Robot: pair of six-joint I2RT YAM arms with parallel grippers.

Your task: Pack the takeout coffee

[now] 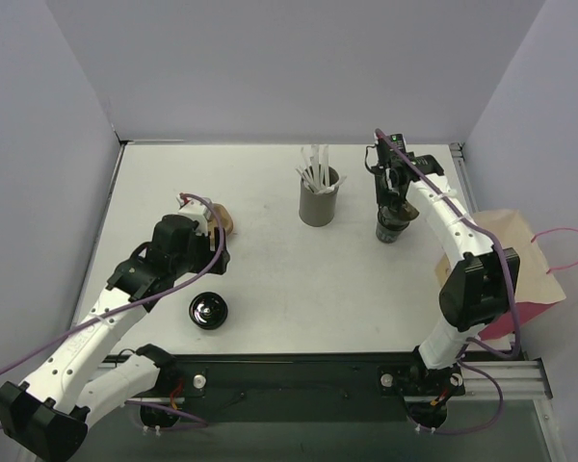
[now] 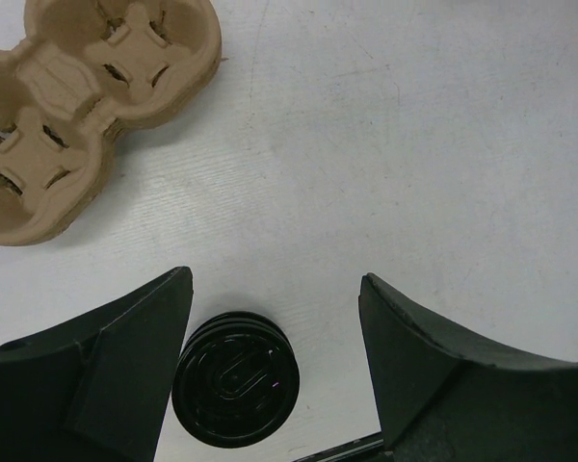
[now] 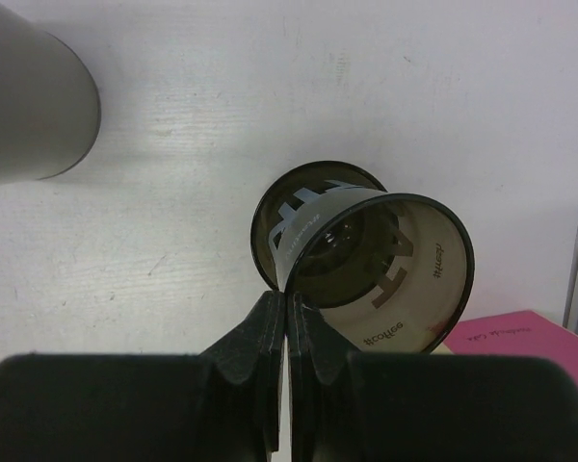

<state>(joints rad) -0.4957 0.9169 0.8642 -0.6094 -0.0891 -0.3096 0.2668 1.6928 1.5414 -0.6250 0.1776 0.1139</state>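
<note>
Cup is over the right rear of the table, just right of the grey holder and under the right arm's wrist. No lid on it. Dark translucent wall with print showing through; can't tell if there's liquid inside. It's lifted off the table.

Right claw: fingers pressed together, pinching the cup's wall at the near rim.

Progress: early, as I judge it. Cup is gripped but not packed. Left to do, probably: carry it over, seat it in a carrier well, fit the lid, maybe bag it.

Lid: loose, flat, black, on the table at front left, well apart from the cup.

Left claw: spread wide, holding nothing, above the table with the lid showing low between its fingers.

Carrier: brown pulp, two wells in view, both empty. Sits left of centre, near the left claw, half hidden by that arm in the top view.

Holder: white straws sticking up out of it.

Bag: brown paper, off the table's right edge, pink patch by it. Can't see inside.
</note>
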